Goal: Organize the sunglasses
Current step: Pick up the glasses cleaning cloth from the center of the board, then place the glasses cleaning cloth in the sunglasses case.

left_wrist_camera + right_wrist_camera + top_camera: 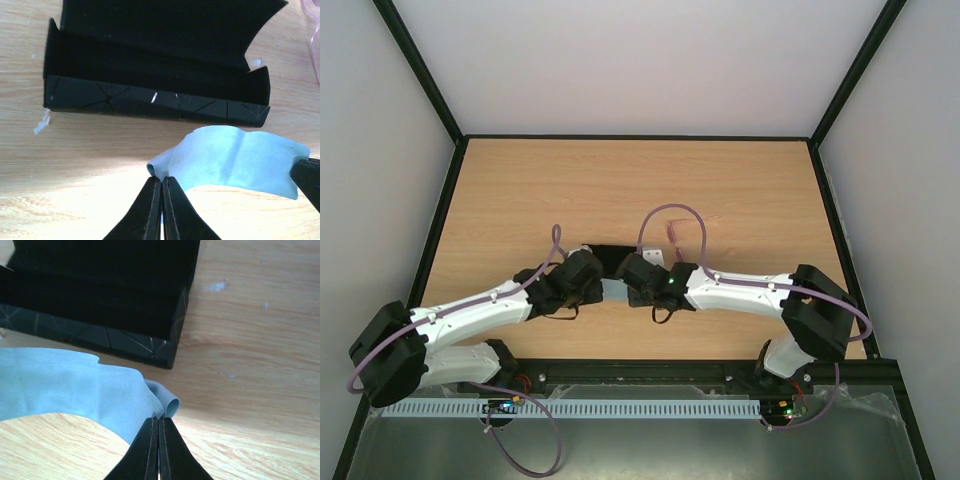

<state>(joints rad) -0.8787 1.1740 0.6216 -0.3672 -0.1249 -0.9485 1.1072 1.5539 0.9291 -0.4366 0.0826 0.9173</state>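
A light blue cloth (235,160) hangs stretched between my two grippers, just above the table. My left gripper (161,179) is shut on its left corner. My right gripper (158,419) is shut on its right corner (165,402). An open black oblong case (150,100) lies just beyond the cloth, its dark inside facing up; it also shows in the right wrist view (100,305). Only a thin pink edge of the sunglasses (314,45) shows, to the right of the case. In the top view the cloth shows between the grippers (603,288) (630,290).
The wooden table (520,200) is walled by black-framed white panels. Purple cables (670,212) arch over both arms. A few white specks (42,122) lie on the wood near the case's left end.
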